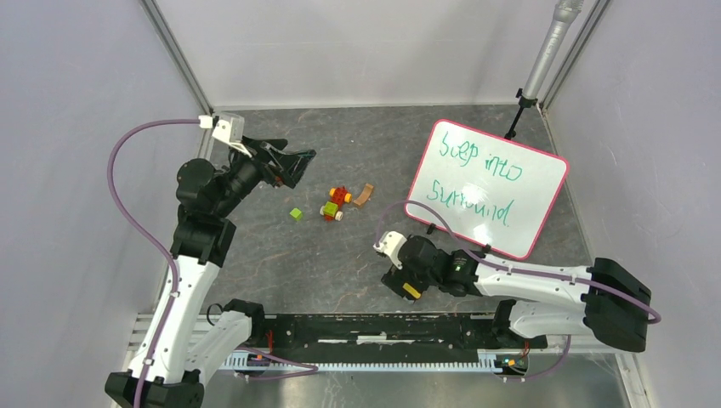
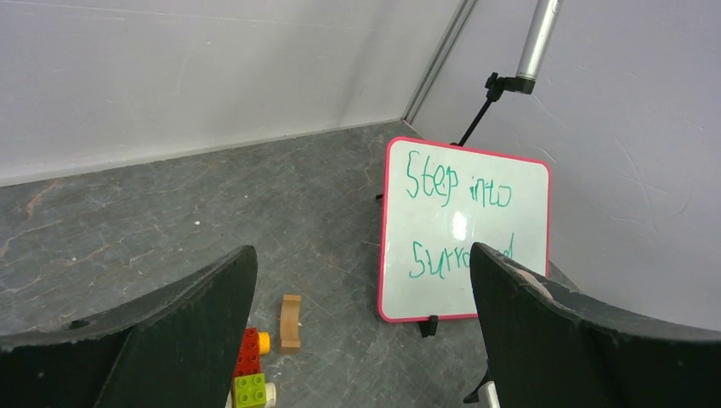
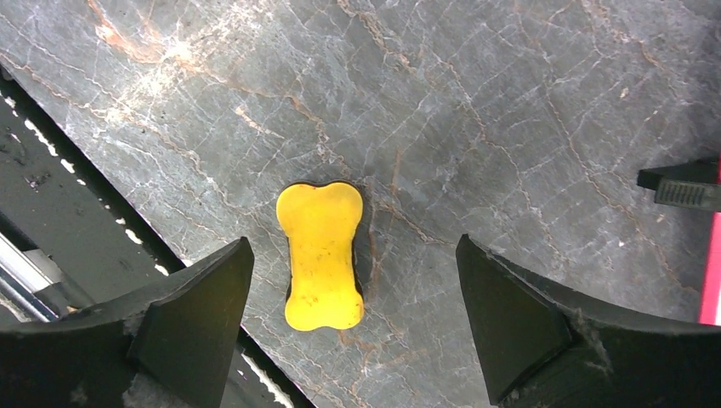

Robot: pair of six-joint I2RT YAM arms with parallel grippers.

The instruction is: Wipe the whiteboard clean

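Note:
The whiteboard (image 1: 486, 187) with a pink-red frame and green handwriting lies at the right of the table; it also shows in the left wrist view (image 2: 463, 229). A yellow bone-shaped eraser (image 3: 321, 253) lies flat on the table near the front edge; it also shows in the top view (image 1: 411, 291). My right gripper (image 3: 353, 327) is open, pointing down just above the eraser, with nothing between its jaws. My left gripper (image 2: 361, 327) is open and empty, raised at the left and facing the whiteboard.
Small toy bricks (image 1: 333, 204), a green cube (image 1: 295, 214) and a brown arch piece (image 1: 364, 195) lie mid-table. A camera stand (image 1: 519, 115) is at the back right corner. Grey walls enclose the table. A black rail (image 1: 374, 327) runs along the front edge.

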